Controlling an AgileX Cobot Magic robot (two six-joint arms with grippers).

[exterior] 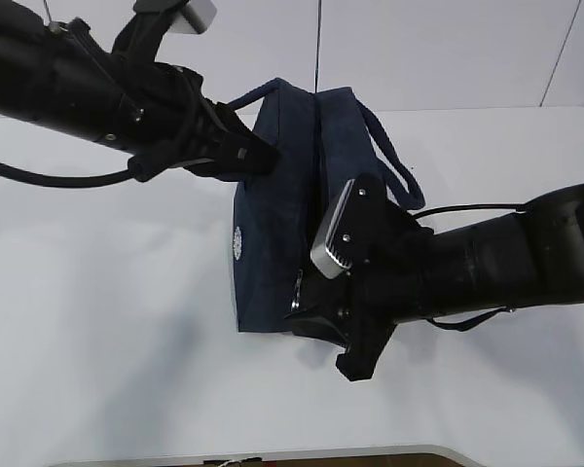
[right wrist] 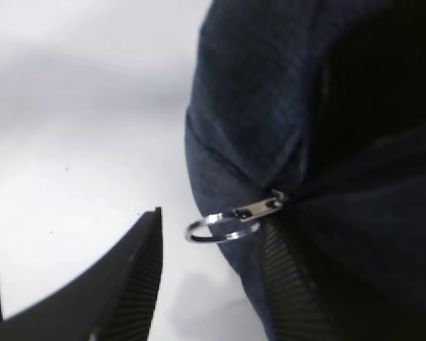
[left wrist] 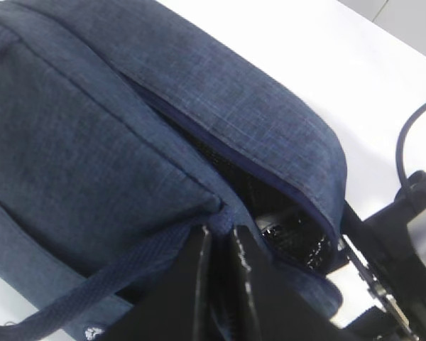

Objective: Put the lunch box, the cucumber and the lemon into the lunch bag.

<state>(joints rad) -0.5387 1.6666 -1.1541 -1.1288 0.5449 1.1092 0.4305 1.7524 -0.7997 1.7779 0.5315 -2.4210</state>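
Left claw pinching the lunch bag at its top seam, steadying it on the desk — right claw gaping around the ring pull, gripping nothing.

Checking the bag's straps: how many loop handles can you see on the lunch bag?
2: one handle at the left gripper, one handle on the lunch bag's right.

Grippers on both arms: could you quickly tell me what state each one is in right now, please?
Left gripper: closed on the boxy dark navy fabric lunch bag near its handle.
Right gripper: open around the silver zipper ring pull, not clamped.
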